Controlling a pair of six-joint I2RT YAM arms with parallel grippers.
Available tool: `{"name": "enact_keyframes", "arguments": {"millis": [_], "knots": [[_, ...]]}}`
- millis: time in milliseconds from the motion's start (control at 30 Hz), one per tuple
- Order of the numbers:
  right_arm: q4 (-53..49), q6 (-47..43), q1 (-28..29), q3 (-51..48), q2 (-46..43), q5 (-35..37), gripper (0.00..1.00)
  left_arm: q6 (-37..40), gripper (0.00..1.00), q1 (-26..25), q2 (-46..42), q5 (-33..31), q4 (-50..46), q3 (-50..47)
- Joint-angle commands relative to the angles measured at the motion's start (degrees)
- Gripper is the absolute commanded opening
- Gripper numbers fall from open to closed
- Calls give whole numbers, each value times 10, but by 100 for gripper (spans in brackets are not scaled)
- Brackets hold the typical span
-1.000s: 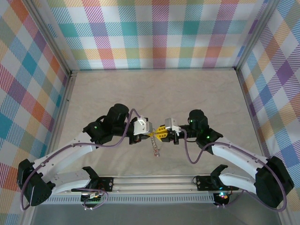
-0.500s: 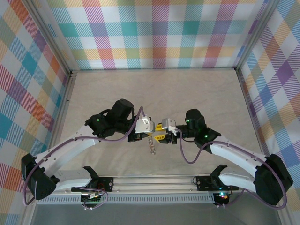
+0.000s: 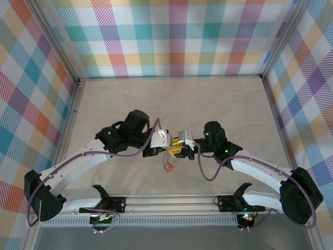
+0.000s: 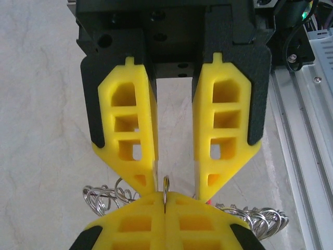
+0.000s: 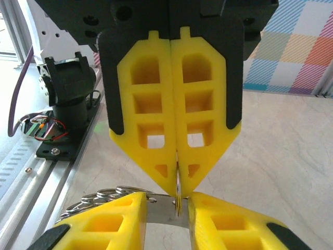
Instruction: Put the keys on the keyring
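Left yellow-fingered gripper (image 5: 177, 182): clenched on thin silvery metal keyring (image 5: 178, 202).
Right yellow-fingered gripper (image 4: 175, 181): released, straddling keyring.
Small silver-grey metal keys (image 4: 103, 197): bunched beside tips.
Advice: close squarely, avoid twisting.

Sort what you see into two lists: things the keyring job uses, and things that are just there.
Job in hand: the keys; the keyring; left gripper; right gripper.

Just there: metal rail; checked walls; tabletop.
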Motion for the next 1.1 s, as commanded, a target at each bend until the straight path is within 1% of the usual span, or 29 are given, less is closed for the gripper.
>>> {"name": "enact_keyframes", "arguments": {"millis": [0, 67, 133, 167, 200, 233, 267, 300, 367, 433, 500, 533, 567, 600, 667, 767, 867, 1033, 1067], "knots": [[32, 9, 6, 4, 7, 0, 24, -7, 0, -6, 3, 17, 29, 12], [31, 9, 6, 4, 7, 3, 16, -8, 0, -6, 2, 21, 32, 9], [29, 8, 6, 3, 6, 10, 4, -8, 0, -6, -1, 23, 35, 4], [27, 5, 6, 2, 4, 15, 0, -7, 3, -6, -6, 22, 36, 2], [26, 5, 6, -1, 2, 24, 0, -6, 13, -6, -12, 17, 35, -1], [26, 6, 6, -3, -2, 31, 0, -6, 20, -6, -19, 7, 27, -3], [28, 15, 5, -4, -7, 44, 0, -8, 24, -6, -30, -5, 7, -1], [42, 38, 6, -6, -15, 65, 0, -11, 25, -6, -45, -18, -14, -1], [86, 74, 5, -16, -29, 76, 0, -28, 27, -6, -82, -39, -20, -20], [105, 80, 6, -16, -35, 57, 0, -39, 31, -5, -126, -42, 9, -64], [113, 70, 6, -13, -35, 29, 0, -50, 35, -5, -165, -35, 58, -104], [112, 57, 6, -11, -34, 13, 0, -61, 39, -6, -174, -33, 77, -115], [108, 39, 6, -9, -33, -2, 0, -75, 45, -6, -181, -29, 93, -123], [105, 22, 7, -8, -30, -15, 0, -86, 47, -6, -184, -20, 106, -128], [113, 0, 8, -10, -30, -31, 0, -107, 47, -5, -186, -10, 121, -133], [125, -14, 9, -9, -25, -48, 0, -124, 47, -5, -191, -24, 139, -141], [126, -17, 10, -8, -27, -54, 0, -133, 46, -5, -197, -23, 158, -148], [133, -25, 12, -15, -30, -57, 0, -138, 40, -6, -183, 1, 167, -149], [133, -24, 12, -16, -29, -57, 0, -139, 39, -5, -180, 6, 189, -149]]}}
